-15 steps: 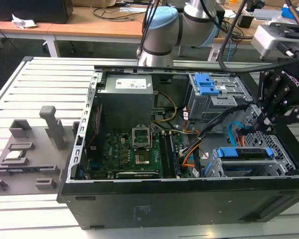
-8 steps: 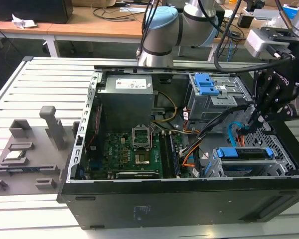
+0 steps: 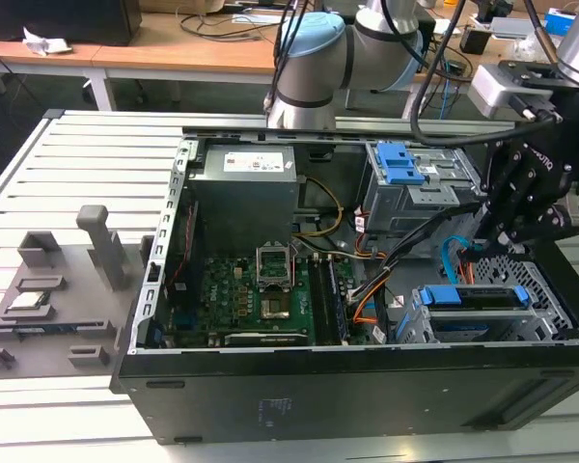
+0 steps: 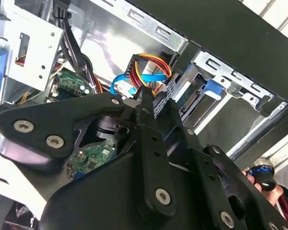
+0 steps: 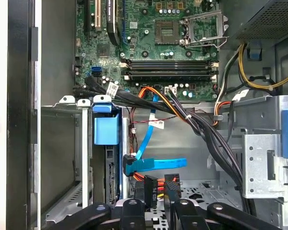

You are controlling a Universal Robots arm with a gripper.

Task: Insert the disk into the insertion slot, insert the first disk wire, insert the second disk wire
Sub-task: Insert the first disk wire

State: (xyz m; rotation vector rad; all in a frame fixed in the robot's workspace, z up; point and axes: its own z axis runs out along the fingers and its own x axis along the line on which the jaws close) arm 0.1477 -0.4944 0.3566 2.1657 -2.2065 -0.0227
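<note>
Now claw [image 4: 153, 106] nearly closed, empty, by blk wire connector [image 4: 161, 103] nr disk [image 5: 107, 130] in slot [image 5: 79, 158].

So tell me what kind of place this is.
Probably a robotics lab or workshop: an open computer case sits on a slotted metal table, with cable-strewn wooden desks behind the robot arm.

Exterior view, from your empty gripper [image 3: 481, 249] near a plug [image 4: 159, 105]: cables [image 3: 405, 253] crowd 9 o'clock, tall cage [image 3: 417, 193] blocks 10, disk [image 3: 468, 297] fills 6; room over the motherboard [image 3: 251, 289] beyond 9.
</note>
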